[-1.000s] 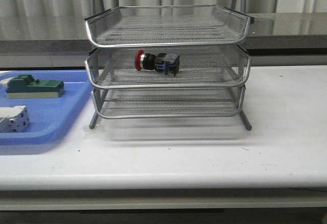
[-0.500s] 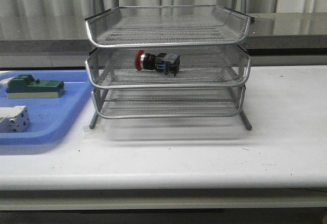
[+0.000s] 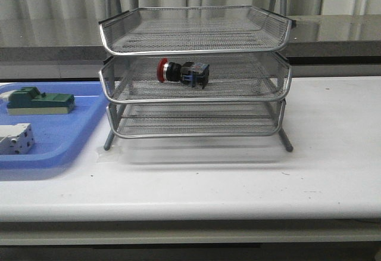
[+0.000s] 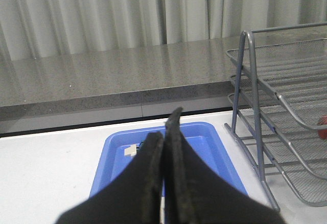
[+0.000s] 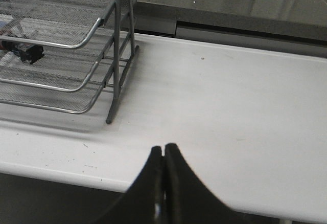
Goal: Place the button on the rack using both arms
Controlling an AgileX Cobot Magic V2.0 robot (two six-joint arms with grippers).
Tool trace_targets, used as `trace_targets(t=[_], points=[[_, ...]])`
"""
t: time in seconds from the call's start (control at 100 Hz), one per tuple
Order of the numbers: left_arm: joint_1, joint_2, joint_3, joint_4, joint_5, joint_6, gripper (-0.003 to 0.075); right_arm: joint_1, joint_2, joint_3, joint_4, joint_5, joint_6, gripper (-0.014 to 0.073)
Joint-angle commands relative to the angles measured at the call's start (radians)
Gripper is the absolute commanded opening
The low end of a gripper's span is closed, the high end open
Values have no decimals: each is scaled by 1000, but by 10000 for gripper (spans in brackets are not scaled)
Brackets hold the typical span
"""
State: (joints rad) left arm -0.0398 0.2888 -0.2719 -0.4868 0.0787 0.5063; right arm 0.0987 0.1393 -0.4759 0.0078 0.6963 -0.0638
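Button [image 3: 183,72] lay on its side in the middle tier of the rack [image 3: 195,101], long axis running across the tray, red cap toward the robot's left, boxy body toward its right. No writing on it was legible. Left gripper [image 4: 164,147] was closed and empty above the blue tray [image 4: 209,147]. Right gripper [image 5: 163,165] was closed and empty over the white table [image 5: 230,96].

Your left gripper [image 4: 163,142] has its fingers pressed flat together, holding nothing — your right gripper [image 5: 163,155] is the same, tips meeting, empty. Neither arm appears in your front view.
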Motion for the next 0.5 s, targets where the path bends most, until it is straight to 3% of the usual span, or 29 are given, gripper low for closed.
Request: trace_targets(t=[0.0, 0.3, 0.49], points=[[3, 5, -29, -13, -79, -10, -20, -5, 13, 6, -8, -126, -9, -57], [3, 5, -29, -13, -79, -10, -20, -5, -55, 225, -22, -361, -8, -57], [3, 5, -29, -13, -79, -10, -20, -5, -161, 345, -29, -414, -8, -57]])
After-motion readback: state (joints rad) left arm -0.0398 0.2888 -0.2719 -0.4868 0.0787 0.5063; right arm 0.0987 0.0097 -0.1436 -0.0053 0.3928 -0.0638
